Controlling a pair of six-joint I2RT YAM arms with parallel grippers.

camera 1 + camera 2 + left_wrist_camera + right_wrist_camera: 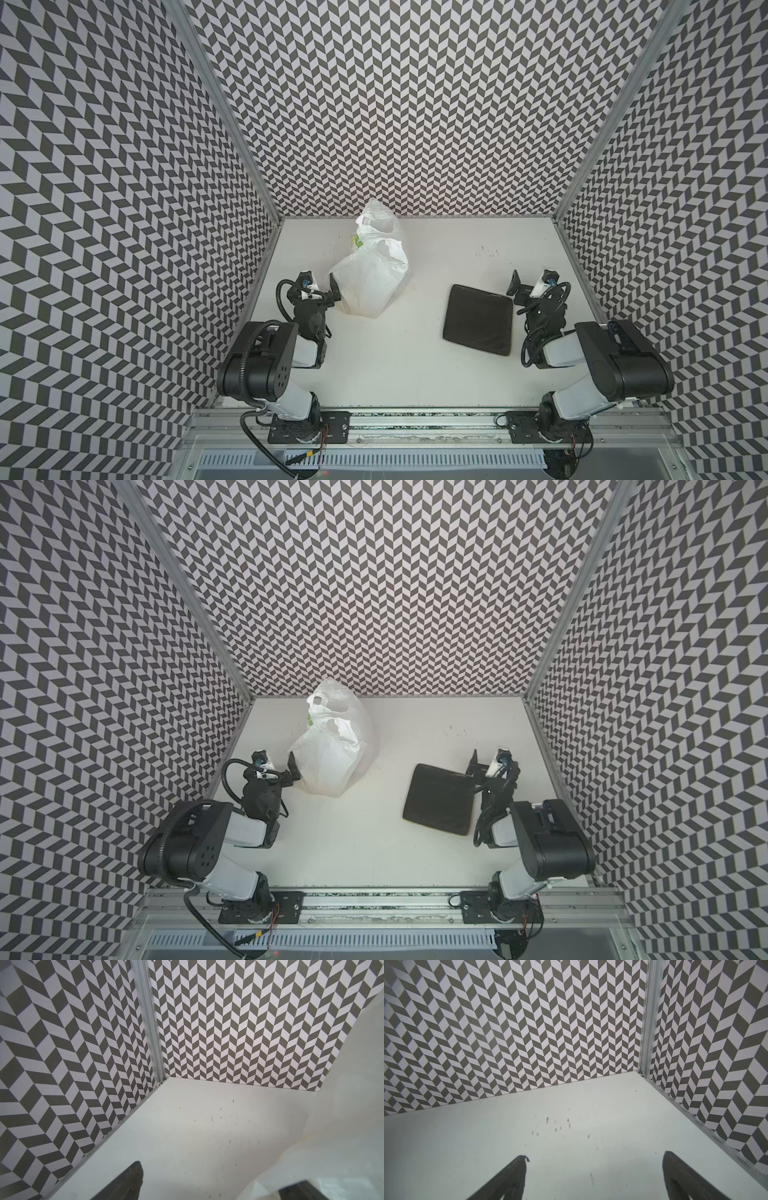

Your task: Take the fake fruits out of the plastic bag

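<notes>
Right claw (595,1156) spread wide, two dark fingers (512,1178) poking in at the near edge, pale surface (467,1136) showing between them. Cluster of small dark scuff marks (558,1127) on the surface ahead of the claw. Grey-white chevron back wall (519,1022) meets chevron side wall (716,1043) at an upright aluminium corner post (651,1016).

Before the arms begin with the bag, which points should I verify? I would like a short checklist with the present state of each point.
1. Is the left hand open: ok, jaws wide apart.
2. Is the right hand open and empty: ok.
3. Is the plastic bag beside the left hand: ok.
4. Is the bag's mouth open: cannot tell, handles crumpled on top.
5. Are the fake fruits visible: not ok, none shows.
6. Is the dark square plate bare: ok.
</notes>
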